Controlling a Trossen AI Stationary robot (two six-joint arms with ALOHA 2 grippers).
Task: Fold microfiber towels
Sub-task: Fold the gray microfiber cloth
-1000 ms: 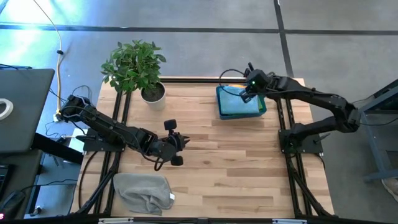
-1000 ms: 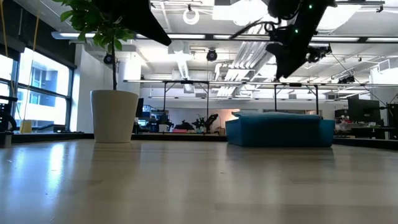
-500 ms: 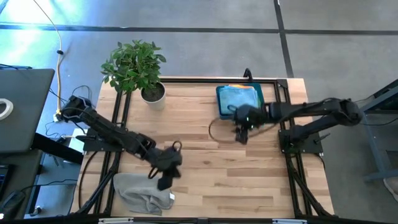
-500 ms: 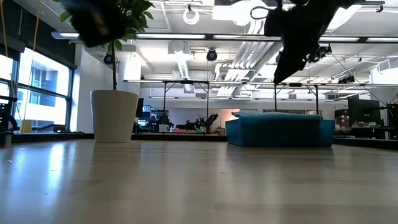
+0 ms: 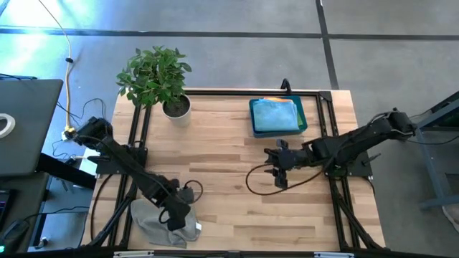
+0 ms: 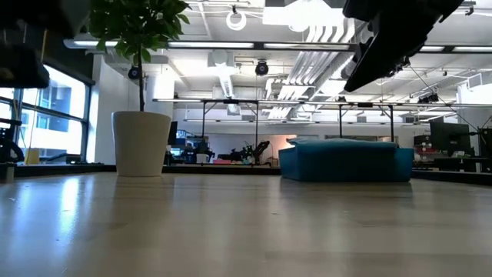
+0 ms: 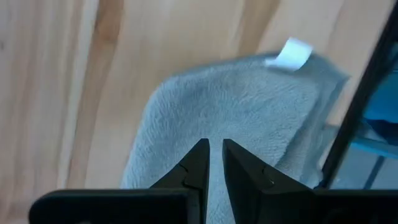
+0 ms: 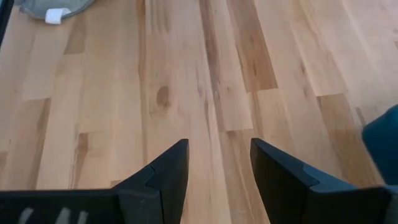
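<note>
The left gripper point(image 5: 174, 215) hangs over the grey towel point(image 5: 154, 221) at the near left corner of the table point(image 5: 229, 143), its fingers point(image 7: 198, 163) drawn almost together with only a thin gap, and nothing held between them. The towel lies crumpled, with a white tag point(image 7: 290, 53) at one edge, close beside the black frame rail point(image 7: 357, 106).

The right gripper point(image 5: 278, 163) is above the bare middle of the table, jaws partly open and empty, a loop of black cable point(image 5: 262, 180) curling beside it.

At the far edge sits the blue bin point(image 5: 276, 117) with a light blue towel point(image 5: 275, 113) on top and a sliver of orange behind it. The potted plant point(image 5: 156, 77) stands at the far left corner, well apart from both grippers.
</note>
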